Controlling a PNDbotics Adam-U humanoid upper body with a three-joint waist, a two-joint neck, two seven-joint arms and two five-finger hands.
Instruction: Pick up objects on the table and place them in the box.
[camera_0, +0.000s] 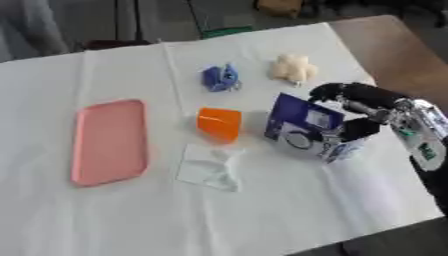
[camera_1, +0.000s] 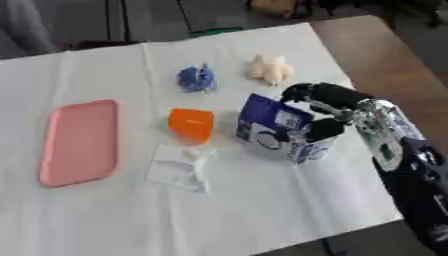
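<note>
Both eye views give nearly the same scene; the right eye view shows more of the robot's right forearm running down toward the lower right corner, plus more bare brown tabletop (camera_1: 385, 55) at the right, while the left eye view cuts the arm off sooner. No left hand in either view. Right hand (camera_0: 357, 111) comes in from the right, fingers and thumb curled round the right end of a blue-and-white carton (camera_0: 304, 129), fingers over its top edge and thumb lower down on its near side, so it's grasping the carton. Carton sits tilted, w/ its bottom at the white cloth (camera_0: 262, 215), just right of the orange cup; can't tell if it is lifted clear or resting. Containers: one pink tray (camera_0: 109, 141), long and flat w/ rounded corners, at the left side of the cloth, well apart from the hand, nothing in it. One orange cup (camera_0: 220, 123) lying on its side near the centre, inside not readable. Count of loose things on the cloth: one blue object (camera_0: 220, 78) toward the far side, shape unclear; one cream-coloured lumpy object (camera_0: 292, 69) to its right, near the cloth's far right edge; one crumpled clear-white wrapper (camera_0: 210, 167) just in front of the cup; one cup; one carton. That's five items plus the tray. All five lie apart from each other, none on the tray.
</note>
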